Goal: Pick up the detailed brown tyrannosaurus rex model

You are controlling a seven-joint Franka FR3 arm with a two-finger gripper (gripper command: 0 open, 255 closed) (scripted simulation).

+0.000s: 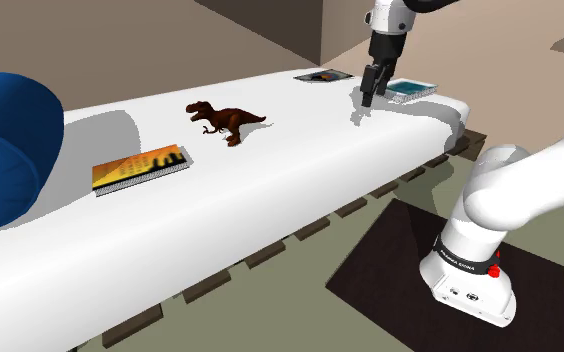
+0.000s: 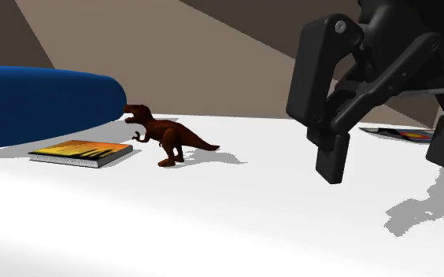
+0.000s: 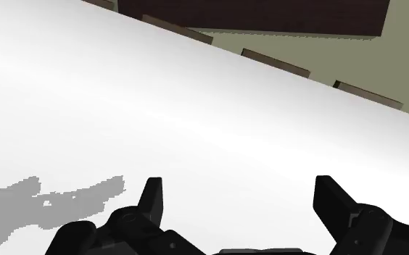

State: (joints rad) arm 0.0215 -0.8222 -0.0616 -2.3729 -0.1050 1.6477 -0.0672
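Brown tyrannosaurus [image 1: 228, 120] well apart from end effector [image 1: 371, 97]

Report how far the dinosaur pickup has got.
Done: nothing; the brown dinosaur stands untouched on the white surface. In hand: the gripper hangs open and empty near a teal book, well apart from the dinosaur. Left: move over, grasp, lift.

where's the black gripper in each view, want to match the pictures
Shoulder view: gripper upper right, above the white bed's end.
Second exterior view: gripper large, at the right.
Wrist view: gripper open, over the bed.
Shared landmark: its grey shadow on the bed.
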